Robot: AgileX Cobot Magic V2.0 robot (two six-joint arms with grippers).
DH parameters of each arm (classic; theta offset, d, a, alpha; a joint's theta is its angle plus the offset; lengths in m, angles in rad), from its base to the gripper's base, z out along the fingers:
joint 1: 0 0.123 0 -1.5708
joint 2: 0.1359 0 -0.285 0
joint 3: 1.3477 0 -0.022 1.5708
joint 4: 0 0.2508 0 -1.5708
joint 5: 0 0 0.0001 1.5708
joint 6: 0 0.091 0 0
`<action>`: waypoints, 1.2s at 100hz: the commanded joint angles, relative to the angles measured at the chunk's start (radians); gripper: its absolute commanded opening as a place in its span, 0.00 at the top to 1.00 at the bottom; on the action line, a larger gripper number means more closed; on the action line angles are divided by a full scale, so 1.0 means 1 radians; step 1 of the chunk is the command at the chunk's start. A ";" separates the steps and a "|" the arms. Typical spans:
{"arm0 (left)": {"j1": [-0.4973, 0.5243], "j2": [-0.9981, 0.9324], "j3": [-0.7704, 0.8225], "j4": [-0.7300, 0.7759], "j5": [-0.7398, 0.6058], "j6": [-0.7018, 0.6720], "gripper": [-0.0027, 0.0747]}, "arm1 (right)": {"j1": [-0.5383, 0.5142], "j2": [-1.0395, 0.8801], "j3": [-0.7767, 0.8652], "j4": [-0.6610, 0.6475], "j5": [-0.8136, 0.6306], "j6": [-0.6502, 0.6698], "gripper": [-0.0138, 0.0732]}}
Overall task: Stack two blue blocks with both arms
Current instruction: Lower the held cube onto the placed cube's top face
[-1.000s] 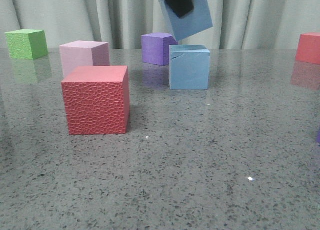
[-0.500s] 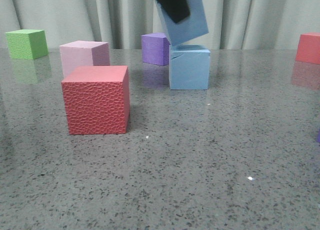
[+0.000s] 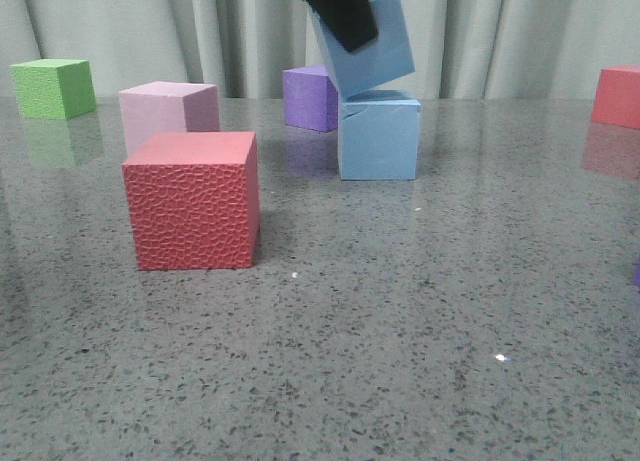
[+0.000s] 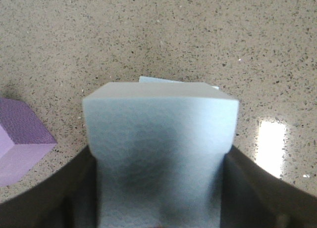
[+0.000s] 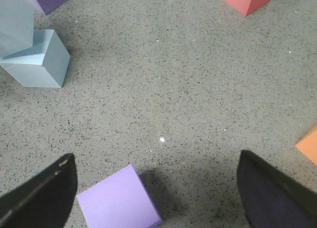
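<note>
The left gripper (image 4: pixel 158 208) is clamped on a light blue foam cube (image 3: pixel 372 43), its two black fingers (image 4: pixel 54 188) pressing on opposite sides of the cube. In the front view the held cube is tilted, and its lowest corner touches the top of the second light blue cube (image 3: pixel 378 136), which stands flat on the grey speckled table (image 3: pixel 400 331) directly under the gripper. This lower cube has a crease line near its upper front edge. In the left wrist view only a thin strip of the lower cube (image 4: pixel 153 80) is seen past the far edge of the held one. A darker purple cube (image 3: pixel 312 97) stands near the gripper, just beside and behind the lower blue cube. The right gripper (image 5: pixel 156 198) has its fingers wide apart and holds nothing; a light purple cube (image 5: pixel 118 198) lies on the table between them. Well apart from the left gripper, nearer to the camera, stand a red textured cube (image 3: pixel 192 200) and a pink cube (image 3: pixel 167 112).
</note>
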 commanded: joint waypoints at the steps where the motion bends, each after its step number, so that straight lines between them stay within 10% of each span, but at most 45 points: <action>1: -0.007 -0.058 -0.024 -0.038 0.018 0.008 0.74 | -0.002 -0.003 -0.023 0.001 -0.071 -0.004 0.10; 120: -0.007 -0.058 -0.020 -0.047 0.018 0.029 0.73 | -0.002 -0.003 -0.023 0.001 -0.071 -0.004 0.10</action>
